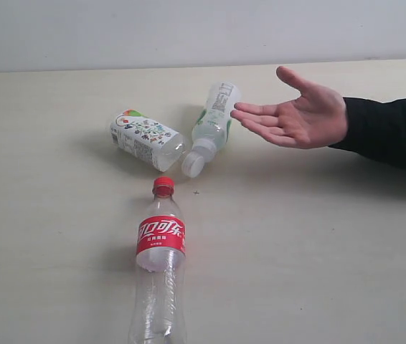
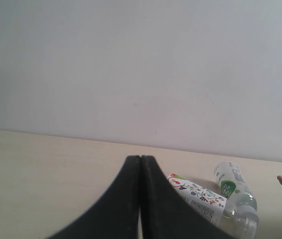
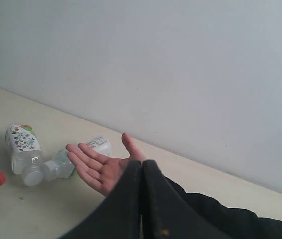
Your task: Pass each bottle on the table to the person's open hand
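Three bottles lie on their sides on the tabletop (image 1: 318, 251). The cola bottle (image 1: 160, 265), one clear bottle with a red label and a red cap, lies nearest the exterior camera, its cap pointing away toward the other two. Just past that cap lie one short stubby bottle (image 1: 146, 139) with a white printed label and one slim bottle (image 1: 212, 125) with a green-and-white label and a white cap. Their cap ends come close together, so the pair makes a V; I cannot tell if they touch.

One open hand (image 1: 300, 115), palm up with fingers spread, reaches in from the right on an arm in a black sleeve (image 1: 393, 132). Its fingertips are just beside the far end of the slim bottle; contact cannot be made out.

Two pincers show, each in its own wrist view. The left pincer (image 2: 140, 158) has its two black fingers pressed together with nothing between them. The right pincer (image 3: 141, 163) is closed the same way, also empty, and the hand and sleeve show just past it.

A plain pale wall (image 1: 189, 29) stands behind the tabletop.
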You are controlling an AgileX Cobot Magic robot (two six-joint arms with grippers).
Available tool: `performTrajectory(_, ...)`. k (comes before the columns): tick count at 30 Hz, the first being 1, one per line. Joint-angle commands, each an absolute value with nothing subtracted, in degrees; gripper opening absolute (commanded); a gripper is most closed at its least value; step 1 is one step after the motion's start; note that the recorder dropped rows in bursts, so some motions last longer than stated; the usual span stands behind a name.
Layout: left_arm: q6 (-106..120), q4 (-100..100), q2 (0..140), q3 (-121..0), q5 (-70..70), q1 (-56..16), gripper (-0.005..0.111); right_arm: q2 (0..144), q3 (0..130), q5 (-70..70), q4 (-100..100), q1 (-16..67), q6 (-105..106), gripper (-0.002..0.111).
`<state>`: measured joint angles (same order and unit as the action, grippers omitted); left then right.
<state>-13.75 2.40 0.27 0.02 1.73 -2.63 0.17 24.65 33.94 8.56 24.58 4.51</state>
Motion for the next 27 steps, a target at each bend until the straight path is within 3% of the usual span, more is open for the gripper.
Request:
performTrajectory(1, -13.6, 2.2, 0.0, 0.0, 1.6, -2.9, 0.000, 0.0, 24.3, 31.2, 9.0, 24.7, 2.6, 0.000)
performTrajectory(11, -13.6, 2.2, 0.0, 0.0, 1.6, -2.9, 0.000, 16.6, 28.9, 29.4, 1.8, 24.7, -4.7, 0.000)
performTrajectory(21, -13.6, 2.2, 0.0, 0.0, 1.6, -2.9, 0.000, 46.9, 37.7, 38.0, -41.1, 24.7, 25.6, 0.002)
performTrajectory(27, -13.6, 2.2, 0.0, 0.0, 1.6, -2.9, 0.000, 64.1, 41.5, 42.1, -48.6, 25.5, 30.7, 0.002)
